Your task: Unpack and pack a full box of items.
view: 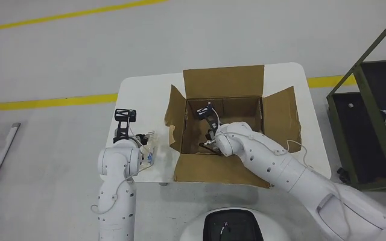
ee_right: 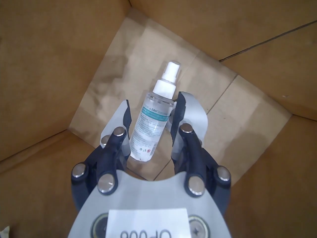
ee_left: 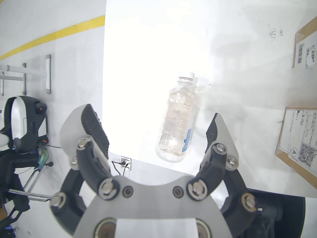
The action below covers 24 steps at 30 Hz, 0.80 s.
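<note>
An open cardboard box (view: 223, 78) stands on the white table (view: 145, 90). My right gripper (ee_right: 152, 112) is down inside it, half open around a clear spray bottle (ee_right: 151, 120) with a white nozzle, just above the box floor. A pad is on each side of the bottle's body. A clear plastic water bottle (ee_left: 178, 122) with a white cap lies on the table left of the box. My left gripper (ee_left: 153, 122) hovers open over it, near the table's front-left edge. The bottle's lower half lies between the spread fingers, nearer one of them, and touches neither.
The box's left flaps (ee_left: 297, 137) with labels hang out over the table close to the water bottle. A dark green rack (view: 356, 120) stands right of the table. Bare table surface stretches beyond the water bottle.
</note>
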Motion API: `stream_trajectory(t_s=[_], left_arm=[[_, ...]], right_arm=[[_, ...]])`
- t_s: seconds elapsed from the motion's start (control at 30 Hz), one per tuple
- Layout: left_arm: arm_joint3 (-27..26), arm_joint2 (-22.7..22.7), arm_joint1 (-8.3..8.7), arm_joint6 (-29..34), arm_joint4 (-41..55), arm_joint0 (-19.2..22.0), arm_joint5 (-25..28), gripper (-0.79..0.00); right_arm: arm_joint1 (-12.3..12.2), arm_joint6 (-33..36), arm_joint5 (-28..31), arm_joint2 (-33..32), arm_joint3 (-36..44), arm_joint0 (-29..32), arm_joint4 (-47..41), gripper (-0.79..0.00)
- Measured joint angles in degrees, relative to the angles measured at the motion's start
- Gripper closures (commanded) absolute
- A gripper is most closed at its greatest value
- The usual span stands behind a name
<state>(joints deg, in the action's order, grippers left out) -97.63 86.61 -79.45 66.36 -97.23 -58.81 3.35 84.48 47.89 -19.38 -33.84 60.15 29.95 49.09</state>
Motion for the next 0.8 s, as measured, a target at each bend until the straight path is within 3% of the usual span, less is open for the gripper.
stream_trajectory(t_s=[0.03,0.13,0.2,0.33,0.57,0.63,0.8], left_arm=[[0.0,0.0,0.0,0.0,0.0,0.0,0.0,-0.785],[0.0,0.0,0.0,0.0,0.0,0.0,0.0,-0.785],[0.0,0.0,0.0,0.0,0.0,0.0,0.0,-0.785],[0.0,0.0,0.0,0.0,0.0,0.0,0.0,-0.785],[0.0,0.0,0.0,0.0,0.0,0.0,0.0,-0.785],[0.0,0.0,0.0,0.0,0.0,0.0,0.0,-0.785],[0.0,0.0,0.0,0.0,0.0,0.0,0.0,-0.785]], right_arm=[[0.3,-0.1,0.5,0.0,-0.6,0.0,-0.4,-0.416],[1.0,-0.5,1.3,0.2,-2.1,-0.1,-0.6,-0.434],[1.3,-0.6,1.4,0.3,-2.7,-0.2,-0.6,-0.391],[2.1,-0.6,2.2,0.2,-4.5,-0.4,-0.7,-0.391],[3.3,-0.2,3.9,0.2,-6.8,-1.0,-0.4,-0.44],[3.6,-0.1,4.2,0.2,-7.3,-1.1,-0.2,-0.548],[4.2,0.5,5.0,0.3,-8.4,-1.6,0.8,-0.526]])
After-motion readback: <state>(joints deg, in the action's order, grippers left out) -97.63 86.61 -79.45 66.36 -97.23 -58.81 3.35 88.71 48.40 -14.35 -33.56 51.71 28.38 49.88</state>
